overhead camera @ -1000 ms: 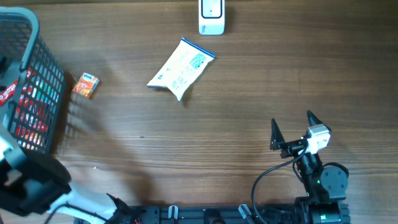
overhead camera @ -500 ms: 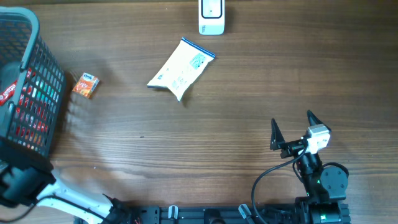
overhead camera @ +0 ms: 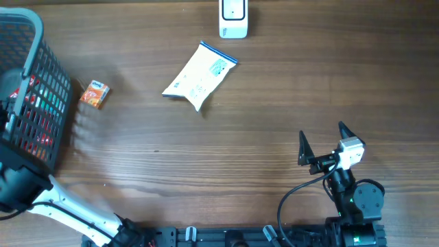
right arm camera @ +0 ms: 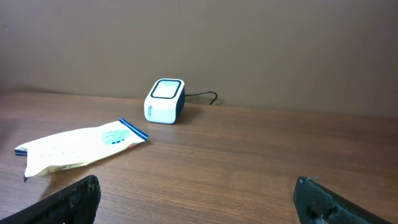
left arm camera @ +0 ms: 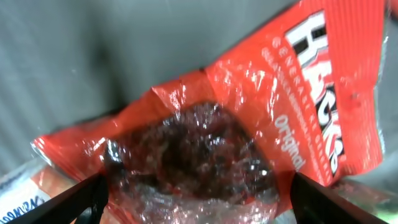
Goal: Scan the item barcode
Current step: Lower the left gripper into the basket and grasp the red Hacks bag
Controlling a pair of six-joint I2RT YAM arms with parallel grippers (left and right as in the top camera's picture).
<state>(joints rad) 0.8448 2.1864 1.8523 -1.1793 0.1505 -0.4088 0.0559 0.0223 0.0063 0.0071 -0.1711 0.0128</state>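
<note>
- Right fingers (overhead camera: 302, 147) are hanging spread wide at 3 o'clock, holding nothing.
- Left fingers (left arm camera: 90, 196) are hovering spread close over the red snack packet (left arm camera: 249, 124), which is lying inside the grey basket (overhead camera: 48, 103) at 9 o'clock.
- Orange box (overhead camera: 95, 94) and white pouch (overhead camera: 200, 75) are lying on the surface (overhead camera: 206, 158); scanner (overhead camera: 233, 19) is sitting at 12 o'clock.

The table (overhead camera: 274, 103) is brown wood with clear grain and a dull sheen. At the left edge of the overhead frame, the basket (overhead camera: 51, 110) is grey slotted plastic. The red packet (left arm camera: 261, 112) is glossy, crinkled plastic film. The scanner (overhead camera: 233, 19) is smooth white plastic. The pouch (overhead camera: 200, 75) looks matt white.
</note>
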